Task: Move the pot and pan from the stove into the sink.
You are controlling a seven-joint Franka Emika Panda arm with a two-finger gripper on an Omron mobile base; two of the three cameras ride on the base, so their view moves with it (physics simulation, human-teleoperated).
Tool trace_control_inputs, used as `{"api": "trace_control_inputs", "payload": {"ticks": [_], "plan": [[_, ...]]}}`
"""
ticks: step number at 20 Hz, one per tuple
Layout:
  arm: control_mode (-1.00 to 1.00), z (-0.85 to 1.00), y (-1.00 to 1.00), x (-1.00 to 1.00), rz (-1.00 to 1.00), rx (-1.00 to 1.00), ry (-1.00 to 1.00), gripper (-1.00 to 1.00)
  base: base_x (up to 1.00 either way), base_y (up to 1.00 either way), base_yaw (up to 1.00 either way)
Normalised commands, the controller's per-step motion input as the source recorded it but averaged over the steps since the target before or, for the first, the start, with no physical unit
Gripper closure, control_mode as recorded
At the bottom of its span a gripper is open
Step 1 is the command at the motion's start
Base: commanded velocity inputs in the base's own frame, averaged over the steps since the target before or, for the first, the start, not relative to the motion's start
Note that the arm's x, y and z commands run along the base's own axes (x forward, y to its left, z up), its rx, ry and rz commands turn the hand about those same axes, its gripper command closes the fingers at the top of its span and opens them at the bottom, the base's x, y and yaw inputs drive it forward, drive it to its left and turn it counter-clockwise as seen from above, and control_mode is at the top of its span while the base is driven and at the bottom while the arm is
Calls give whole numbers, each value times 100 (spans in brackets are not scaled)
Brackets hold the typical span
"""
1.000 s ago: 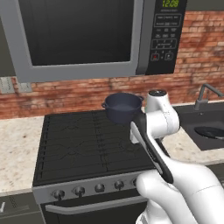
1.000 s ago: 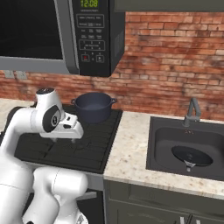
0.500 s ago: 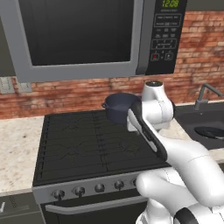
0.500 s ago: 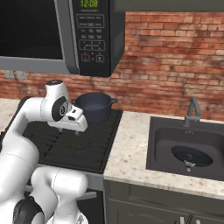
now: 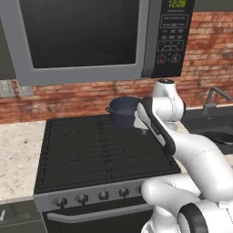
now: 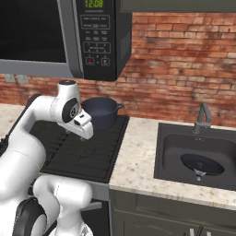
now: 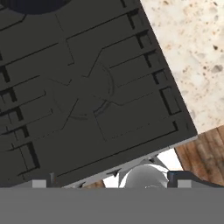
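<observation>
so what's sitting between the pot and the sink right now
Nothing stands there. In the right base view, a little grate of the stove and bare speckled counter separate the pot from the sink.

The pot [image 6: 100,112], deep, round and dark blue-grey with small loop handles at its rim, stands upright on the back right corner of the stove [image 5: 91,150]. The stove is black with iron grates and a row of dark knobs on its grey front. The pan [image 6: 202,164], shallow and dark, lies flat in the dark grey sink [image 6: 171,148].
</observation>
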Motion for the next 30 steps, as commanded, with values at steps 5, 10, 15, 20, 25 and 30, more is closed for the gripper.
{"api": "trace_control_inputs", "payload": {"ticks": [5, 10, 15, 20, 25, 30], "plan": [[-100, 0, -26, -6, -23, 12, -3, -100, 0, 0, 0], [-100, 0, -21, -7, -13, 8, -4, -100, 0, 0, 0], [-100, 0, -14, -1, -5, 5, -8, -100, 0, 0, 0], [-100, 0, -11, 4, -4, 7, -16, -100, 0, 0, 0], [-100, 0, -4, 28, -5, 6, -17, -100, 0, 0, 0], [-100, 0, 0, 46, -6, 6, -14, -100, 0, 0, 0]]}}
